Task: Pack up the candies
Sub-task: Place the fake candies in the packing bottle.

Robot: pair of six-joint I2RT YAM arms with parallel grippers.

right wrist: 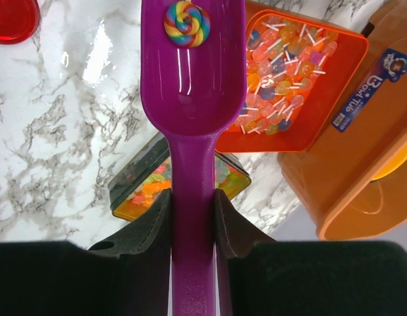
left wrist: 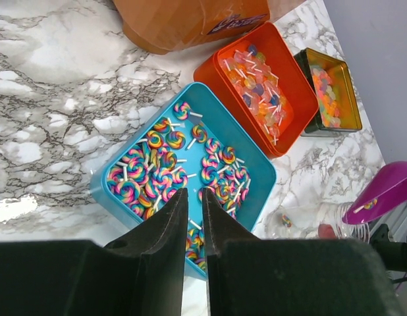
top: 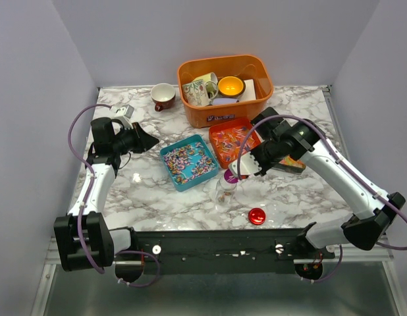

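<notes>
Rainbow swirl candies (left wrist: pixel 157 174) fill a blue tray (top: pixel 169 172). Unwrapped candies (left wrist: pixel 259 89) on white sticks lie in an orange tray (top: pixel 246 126), and jelly candies (right wrist: pixel 141 187) sit in a dark tin (left wrist: pixel 348 79). My right gripper (right wrist: pixel 192 194) is shut on the handle of a purple scoop (right wrist: pixel 192 85) that carries one swirl candy (right wrist: pixel 186 23). In the top view the scoop (top: pixel 230 176) hangs over a clear jar (top: pixel 224 192). My left gripper (left wrist: pixel 195 192) hovers at the blue tray's back-left corner. Its jaws stand a narrow gap apart with nothing between them.
A red lid (top: pixel 257 216) lies near the front edge, right of the jar. A big orange bin (top: pixel 224 112) with mugs stands at the back, and a red-and-white cup (top: pixel 164 97) sits to its left. Grey walls close in both sides.
</notes>
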